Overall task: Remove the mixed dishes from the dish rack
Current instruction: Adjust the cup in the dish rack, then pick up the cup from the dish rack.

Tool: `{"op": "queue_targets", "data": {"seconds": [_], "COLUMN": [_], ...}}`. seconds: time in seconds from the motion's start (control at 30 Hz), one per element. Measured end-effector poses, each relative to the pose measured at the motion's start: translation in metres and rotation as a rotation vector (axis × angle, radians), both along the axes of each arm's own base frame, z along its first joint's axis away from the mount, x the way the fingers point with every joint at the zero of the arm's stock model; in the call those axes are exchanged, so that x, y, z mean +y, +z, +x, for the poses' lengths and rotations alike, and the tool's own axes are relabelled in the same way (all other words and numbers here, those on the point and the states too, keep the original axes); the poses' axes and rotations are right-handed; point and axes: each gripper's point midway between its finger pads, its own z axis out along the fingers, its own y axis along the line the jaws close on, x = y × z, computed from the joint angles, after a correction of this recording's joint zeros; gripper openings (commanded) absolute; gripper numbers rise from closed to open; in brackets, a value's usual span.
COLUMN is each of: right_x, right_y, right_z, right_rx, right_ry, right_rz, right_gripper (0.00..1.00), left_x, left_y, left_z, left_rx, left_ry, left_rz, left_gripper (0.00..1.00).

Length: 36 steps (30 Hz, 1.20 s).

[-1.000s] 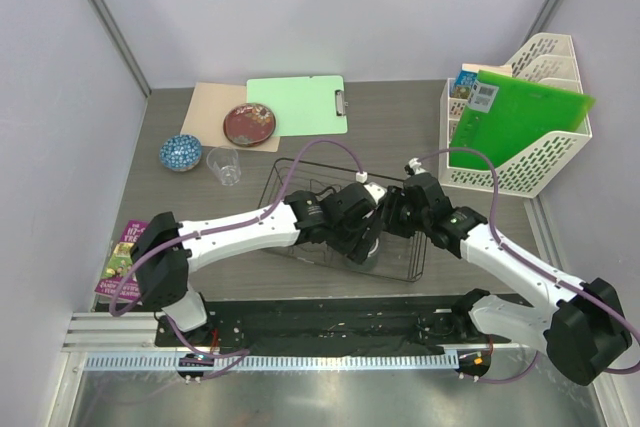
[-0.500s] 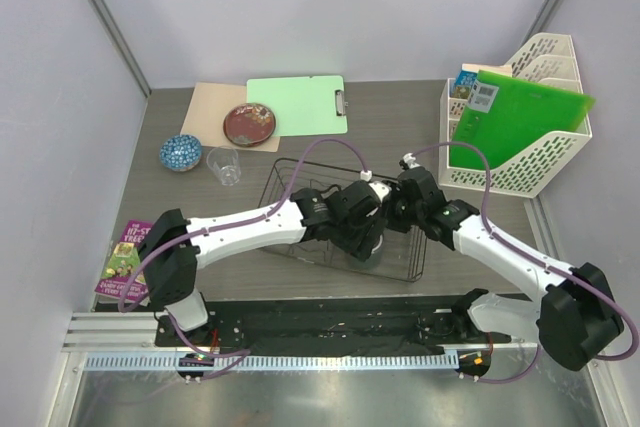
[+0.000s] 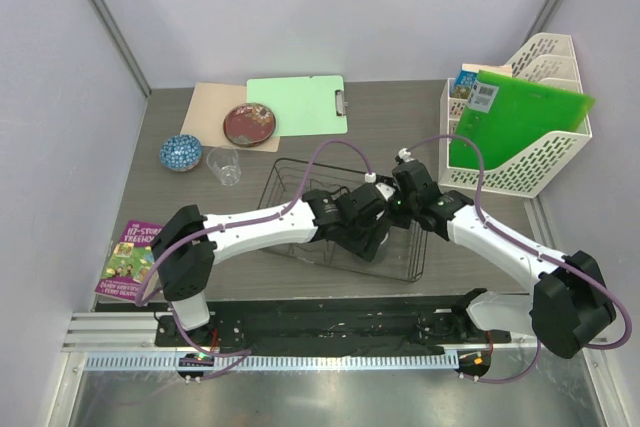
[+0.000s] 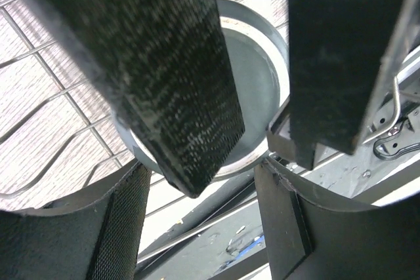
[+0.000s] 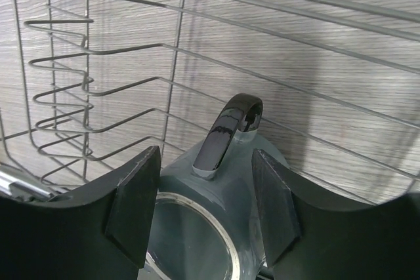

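Both the left pincer (image 4: 202,165) and right pincer (image 5: 205,155) stand open astride the grey mug (image 5: 230,191) between their fingers in the dish rack (image 5: 177,50); one should back off before the other squeezes squarely and lifts.

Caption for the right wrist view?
Right gripper, open, at the grey mug in the dish rack, its handle seen between the fingers.
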Motion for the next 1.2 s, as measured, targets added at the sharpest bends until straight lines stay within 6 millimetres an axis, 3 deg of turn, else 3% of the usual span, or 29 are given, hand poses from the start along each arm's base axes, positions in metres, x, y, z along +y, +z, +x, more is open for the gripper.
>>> {"op": "queue_targets", "data": {"seconds": [0.43, 0.53, 0.67, 0.87, 1.07, 1.2], "right_x": [-0.001, 0.001, 0.001, 0.0, -0.002, -0.004], "right_y": [0.004, 0.007, 0.007, 0.005, 0.004, -0.003], "right_z": [-0.003, -0.003, -0.002, 0.001, 0.005, 0.007], "right_rx": [-0.014, -0.02, -0.012, 0.006, 0.034, 0.063], "right_ry": [0.037, 0.056, 0.071, 0.112, 0.167, 0.193], "right_rz": [-0.046, -0.052, -0.069, -0.128, -0.206, -0.251], "right_gripper": [0.69, 0.69, 0.7, 0.69, 0.64, 0.53], "left_x": [0.002, 0.008, 0.016, 0.04, 0.057, 0.061], "left_y": [0.005, 0.018, 0.049, 0.083, 0.076, 0.065], "left_z": [0.011, 0.015, 0.021, 0.027, 0.03, 0.028], "left_rx": [-0.075, -0.112, -0.179, -0.259, -0.28, -0.268], "left_ry": [0.064, 0.084, 0.123, 0.211, 0.269, 0.281], "left_rz": [-0.021, -0.036, -0.096, -0.164, -0.146, -0.13], "left_gripper": [0.81, 0.81, 0.82, 0.86, 0.84, 0.84]}}
